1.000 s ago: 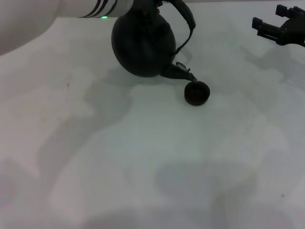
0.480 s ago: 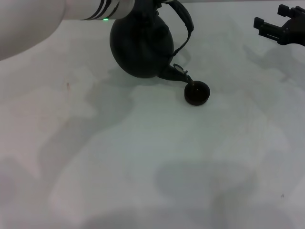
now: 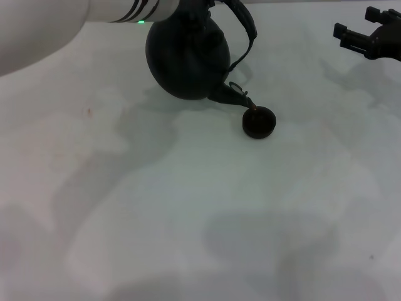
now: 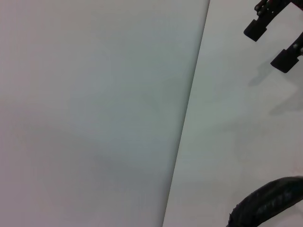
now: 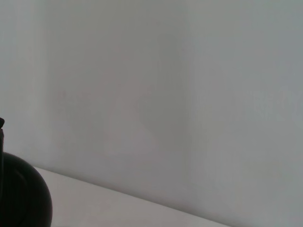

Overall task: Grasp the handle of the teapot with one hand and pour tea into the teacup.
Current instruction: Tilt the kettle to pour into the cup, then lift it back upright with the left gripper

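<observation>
The left arm (image 3: 56, 25), white with black bands and a small green light, enters from the upper left of the head view and ends at the top edge. Its gripper is cut off there, but it is clamped on the handle (image 3: 245, 28). The left wrist view shows a textured black curve of the handle (image 4: 265, 204) in one corner and the right gripper's fingers in another.

The teapot (image 3: 187, 55) is at the far middle of the table (image 3: 200, 207), lifted and tipped. Its lid and the handle's top run out of view. The handle's arch shows on the pot's right side, and the spout (image 3: 233, 95) points down and to the right, toward the teacup (image 3: 259, 121). The spout tip is just above the cup's far-left rim. A thin reddish-brown thread of tea (image 3: 252, 110) between spout and cup is barely visible; the cup's fill level cannot be made out.

The right gripper (image 3: 358, 34) hangs at the far right, well apart from the pot, with its two black fingers spread and holding nothing. The right wrist view catches only a rounded black edge of the teapot (image 5: 23, 198) against a pale wall.

No writing or labels can be read anywhere.
</observation>
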Motion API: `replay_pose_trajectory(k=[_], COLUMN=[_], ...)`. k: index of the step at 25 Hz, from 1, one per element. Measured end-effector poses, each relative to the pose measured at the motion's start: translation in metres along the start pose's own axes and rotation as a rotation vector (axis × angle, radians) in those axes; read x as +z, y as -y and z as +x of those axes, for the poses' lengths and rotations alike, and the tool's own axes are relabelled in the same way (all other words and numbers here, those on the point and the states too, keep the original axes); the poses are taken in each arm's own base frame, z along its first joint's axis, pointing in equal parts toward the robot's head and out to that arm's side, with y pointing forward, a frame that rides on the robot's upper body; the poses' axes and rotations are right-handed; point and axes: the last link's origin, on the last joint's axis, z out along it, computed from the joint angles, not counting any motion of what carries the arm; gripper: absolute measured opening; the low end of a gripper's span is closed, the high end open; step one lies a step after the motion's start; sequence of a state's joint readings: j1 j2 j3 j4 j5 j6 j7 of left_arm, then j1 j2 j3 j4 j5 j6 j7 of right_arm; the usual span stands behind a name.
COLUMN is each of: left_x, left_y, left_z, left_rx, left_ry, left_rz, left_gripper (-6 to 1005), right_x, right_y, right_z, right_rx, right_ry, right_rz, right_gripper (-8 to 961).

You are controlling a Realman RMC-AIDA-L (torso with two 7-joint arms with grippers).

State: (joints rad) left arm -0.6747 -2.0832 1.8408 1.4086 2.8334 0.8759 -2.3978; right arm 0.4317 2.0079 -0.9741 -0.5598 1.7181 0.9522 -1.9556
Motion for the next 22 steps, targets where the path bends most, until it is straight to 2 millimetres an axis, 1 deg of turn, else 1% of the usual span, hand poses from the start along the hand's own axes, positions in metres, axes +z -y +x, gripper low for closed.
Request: replay_pose_trajectory(k=[22], left_x=[0.0043], left_y=[0.0019], left_z=[0.0013], left_rx=[0.020], left_ry=[0.011], left_rz=[-0.006], left_gripper=[129], right_x=[0.0032], right_y=[0.0005], right_z=[-0.0028], right_rx=[-0.005], right_ry=[0.001], right_rz=[0.004], right_gripper=[860])
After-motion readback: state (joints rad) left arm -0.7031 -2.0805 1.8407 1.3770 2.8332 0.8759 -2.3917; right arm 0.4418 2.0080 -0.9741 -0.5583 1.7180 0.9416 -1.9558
